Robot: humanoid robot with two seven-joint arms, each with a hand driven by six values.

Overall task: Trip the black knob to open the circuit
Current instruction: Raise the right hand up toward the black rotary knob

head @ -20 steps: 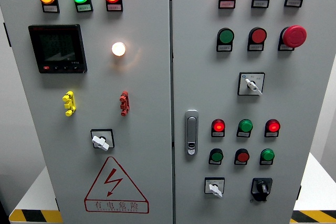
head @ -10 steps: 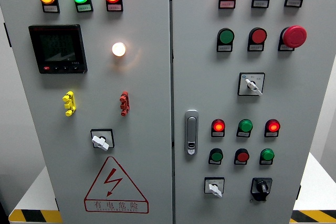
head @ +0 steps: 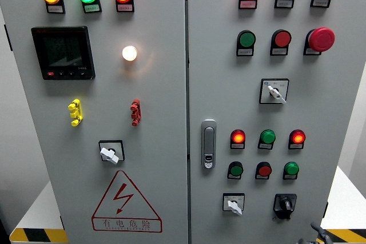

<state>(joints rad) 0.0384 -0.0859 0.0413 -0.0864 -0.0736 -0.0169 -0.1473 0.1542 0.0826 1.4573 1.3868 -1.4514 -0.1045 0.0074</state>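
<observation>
The black knob (head: 284, 204) sits at the lower right of the grey cabinet's right door (head: 331, 107), its pointer turned down and slightly left. Dark parts of my right hand (head: 316, 235) poke up from the bottom edge, below and right of the knob and clear of it. Too little of the hand shows to tell how it is set. The left hand is out of sight.
A white selector (head: 233, 204) sits just left of the black knob, with rows of red and green lamps (head: 265, 137) and buttons above. A red mushroom stop button (head: 321, 38), a door latch (head: 209, 144), more white selectors (head: 275, 91), a meter (head: 63, 52) and a high-voltage warning triangle (head: 124, 201) mark the panel.
Part of my right hand has risen into view at the bottom right edge; it was absent in both earlier frames. The knob and lamps are unchanged.
</observation>
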